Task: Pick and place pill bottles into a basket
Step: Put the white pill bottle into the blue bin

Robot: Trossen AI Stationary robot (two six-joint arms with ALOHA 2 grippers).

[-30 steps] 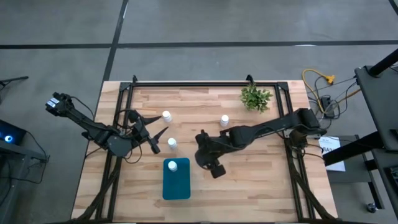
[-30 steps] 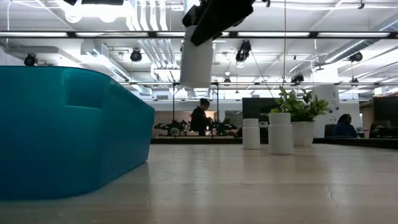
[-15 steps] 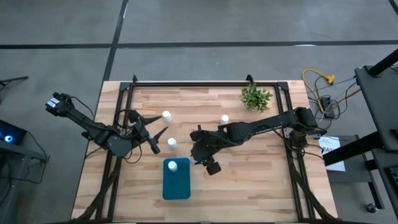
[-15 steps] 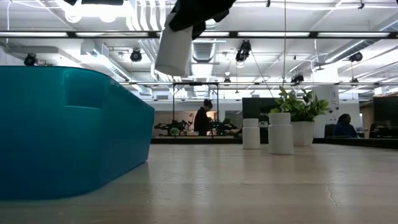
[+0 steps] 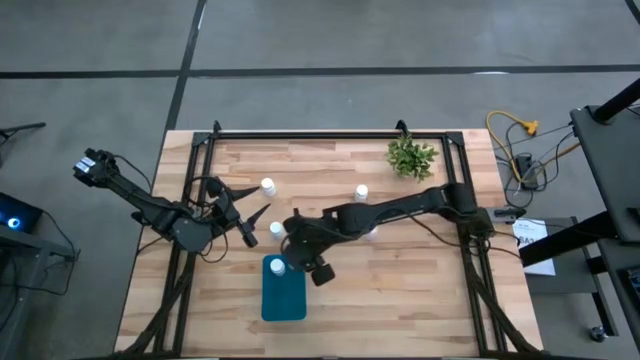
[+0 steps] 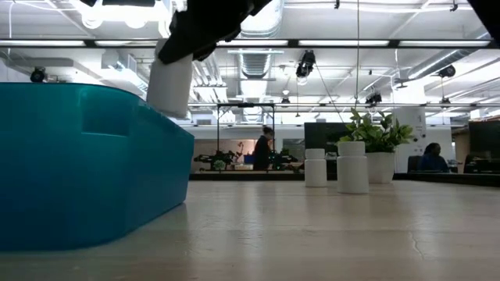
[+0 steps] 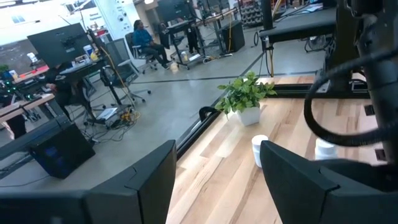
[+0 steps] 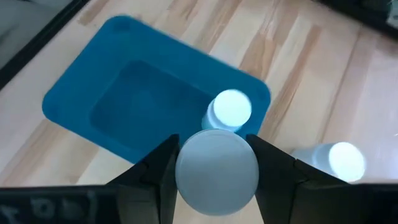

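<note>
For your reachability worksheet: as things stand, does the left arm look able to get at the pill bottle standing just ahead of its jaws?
Probably yes. The left gripper waits with jaws open, and the nearest pill bottle stands just beyond them with bare table between. The right gripper, holding a bottle at the basket, is close and might crowd it.

Grey concrete floor (image 5: 320, 50) around the bench (image 5: 420, 290), crossed by dark seams. Open workshop beyond: white ceiling ducts (image 6: 183, 19), pipes, hanging lamps (image 6: 306, 66). Person standing (image 6: 266, 148) at far workbenches, another seated (image 6: 430, 158) on the right. Office chairs (image 7: 115, 56), monitors (image 7: 59, 43) and desks across the floor. Yellow cable (image 5: 515, 128) and black stand (image 5: 610, 170) right of the bench.
</note>
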